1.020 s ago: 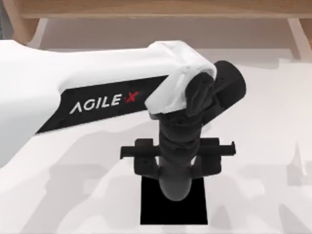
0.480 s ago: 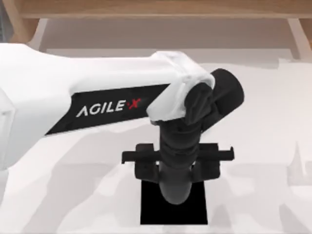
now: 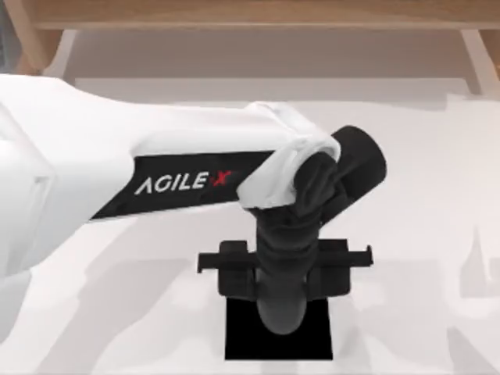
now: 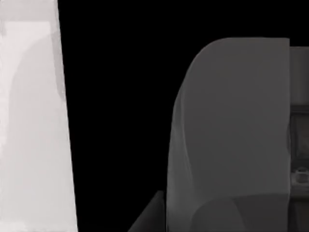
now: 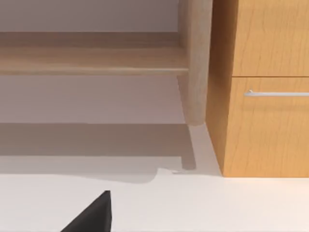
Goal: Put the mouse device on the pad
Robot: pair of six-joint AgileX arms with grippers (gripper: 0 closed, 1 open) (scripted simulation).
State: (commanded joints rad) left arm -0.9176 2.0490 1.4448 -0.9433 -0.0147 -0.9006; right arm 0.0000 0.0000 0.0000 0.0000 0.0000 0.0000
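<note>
Top view shows the left pincer (image 3: 283, 269) over the far edge of the pad (image 3: 242, 344), the mouse device (image 3: 283, 314) beneath it on the black mat, long axis running near-to-far. Whether the fingers are spread cannot be told. A good release needs the mouse lying flat before lifting straight up.

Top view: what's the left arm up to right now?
The left arm reaches across the table, its hand low over the pad. The mouse device sits against the pad's black surface in the left wrist view, right under the hand. Whether it has been let go cannot be told. The right arm is parked, facing a wooden cabinet.
</note>
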